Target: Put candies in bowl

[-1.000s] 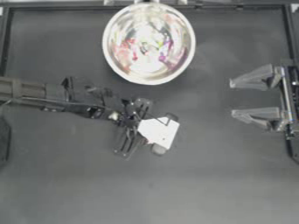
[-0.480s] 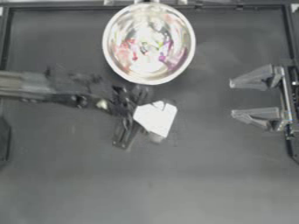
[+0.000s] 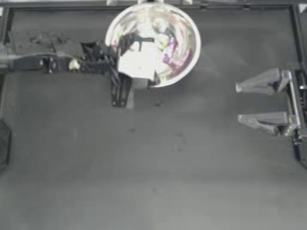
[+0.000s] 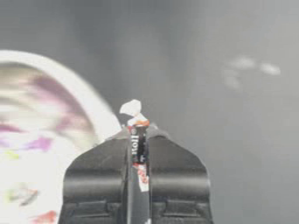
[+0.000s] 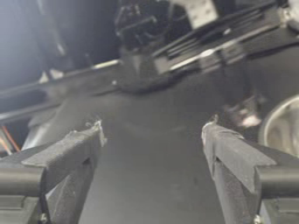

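Observation:
The silver bowl [image 3: 177, 40] stands at the table's far middle, with blurred pink-purple, red and yellow-green candies [image 4: 38, 143] inside. My left gripper [image 3: 122, 96] hangs just beside the bowl's left rim, pointing toward the near edge, its wrist partly covering the bowl. It is shut on a thin dark candy [image 4: 139, 151] with white and red print, whose twisted end [image 4: 131, 107] sticks out past the fingertips. In the left wrist view my left gripper [image 4: 138, 131] holds it over dark table next to the bowl's rim [image 4: 88, 103]. My right gripper [image 3: 240, 102] waits open at the right side.
The table's dark frame [image 3: 300, 27] runs along the far and right edges. The right wrist view looks between the right gripper's open jaws [image 5: 152, 131] across the table to the left arm [image 5: 175, 57] and the bowl's edge [image 5: 283, 127].
My left arm has swung from the table's middle toward the far side, carrying the candy up to the bowl's left rim. The right arm has not moved.

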Tool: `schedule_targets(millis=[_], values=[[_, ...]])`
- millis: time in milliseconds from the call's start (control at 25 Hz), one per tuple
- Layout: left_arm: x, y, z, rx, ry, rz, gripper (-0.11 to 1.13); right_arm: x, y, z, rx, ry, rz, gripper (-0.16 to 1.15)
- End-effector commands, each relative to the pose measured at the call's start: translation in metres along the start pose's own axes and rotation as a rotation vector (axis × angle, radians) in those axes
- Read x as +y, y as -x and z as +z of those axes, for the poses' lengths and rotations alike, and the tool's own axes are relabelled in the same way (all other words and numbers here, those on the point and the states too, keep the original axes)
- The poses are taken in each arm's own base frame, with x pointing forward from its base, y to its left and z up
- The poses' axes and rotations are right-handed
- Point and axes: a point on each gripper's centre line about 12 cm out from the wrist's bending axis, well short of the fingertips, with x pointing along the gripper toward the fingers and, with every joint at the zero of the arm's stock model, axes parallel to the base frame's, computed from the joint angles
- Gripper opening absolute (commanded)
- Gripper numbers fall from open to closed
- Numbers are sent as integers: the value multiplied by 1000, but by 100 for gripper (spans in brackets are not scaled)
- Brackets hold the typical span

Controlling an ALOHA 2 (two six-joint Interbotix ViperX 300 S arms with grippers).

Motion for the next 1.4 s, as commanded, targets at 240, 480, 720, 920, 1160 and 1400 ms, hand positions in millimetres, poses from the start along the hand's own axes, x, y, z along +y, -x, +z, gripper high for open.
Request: schedule_targets(millis=[240,480,720,920,1160,1400], values=[[67,-4,-20,10,45,135,33,1,-2,3,-8,0,4,98],[87,-29,-34,48,59,147,32,0,-1,0,-3,-2,2,98],[92,-37,-37,55,61,152,39,0,-1,-1,1,-1,2,98],[93,-37,-37,51,83,154,88,0,-1,-2,2,-2,1,98],[95,-31,-33,35,93,164,96,0,0,-2,-14,-3,11,98],[91,1,-14,-27,106,188,99,1,0,-1,-15,2,12,98]])
